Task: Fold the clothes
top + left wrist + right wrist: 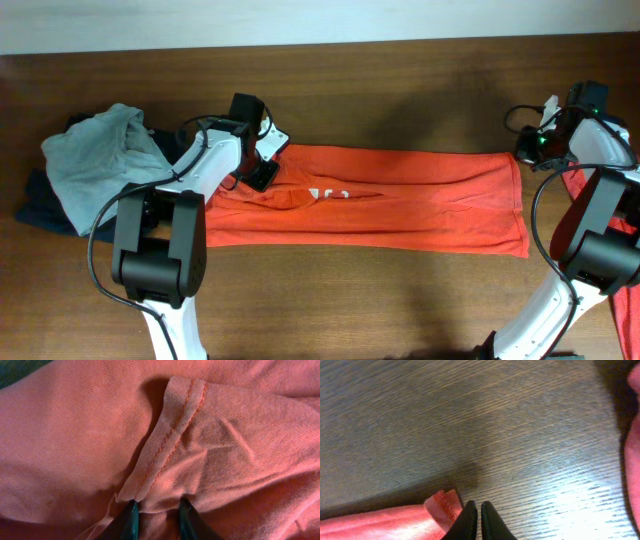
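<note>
L gripper (158, 506) pinching orange tee (400, 205) hem; R gripper (479, 506) closed beside its corner

Warm dim light, glare on table (570, 495), right wrist view blurred

The orange-red shirt (400, 205) is matt knit cloth; the table (400, 90) is grained, faintly glossy wood.

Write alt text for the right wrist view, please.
The right tool, shut with nothing visible in its grip, sits beside a turned-up corner of the orange-red cotton T-shirt on the dark wooden table.
</note>
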Action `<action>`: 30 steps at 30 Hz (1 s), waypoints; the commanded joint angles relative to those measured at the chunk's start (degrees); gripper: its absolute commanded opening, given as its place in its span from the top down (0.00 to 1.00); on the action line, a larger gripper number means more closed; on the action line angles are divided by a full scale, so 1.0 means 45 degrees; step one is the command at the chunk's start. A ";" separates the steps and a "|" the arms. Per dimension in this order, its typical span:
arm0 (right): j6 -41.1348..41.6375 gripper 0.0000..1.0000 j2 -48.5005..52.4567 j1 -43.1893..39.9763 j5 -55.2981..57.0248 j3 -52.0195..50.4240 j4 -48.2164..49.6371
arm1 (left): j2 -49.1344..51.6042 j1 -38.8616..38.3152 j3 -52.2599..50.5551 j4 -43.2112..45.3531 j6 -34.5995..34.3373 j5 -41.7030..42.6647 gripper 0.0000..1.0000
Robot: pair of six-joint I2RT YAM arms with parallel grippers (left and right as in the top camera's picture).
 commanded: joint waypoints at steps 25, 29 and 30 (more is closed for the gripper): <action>-0.0335 0.89 0.0563 -0.0073 -0.0918 0.0058 -0.0330 | 0.0481 0.0092 -0.0680 -0.0189 -0.0083 -0.0155 0.73; 0.0010 0.92 0.0563 -0.0233 -0.1559 0.0068 -0.0267 | 0.0481 0.0092 -0.0680 -0.0204 -0.0083 -0.0155 0.72; 0.0010 0.92 0.0563 -0.0306 -0.1880 0.0068 -0.0267 | 0.0481 0.0092 -0.0680 -0.0199 -0.0083 -0.0155 0.73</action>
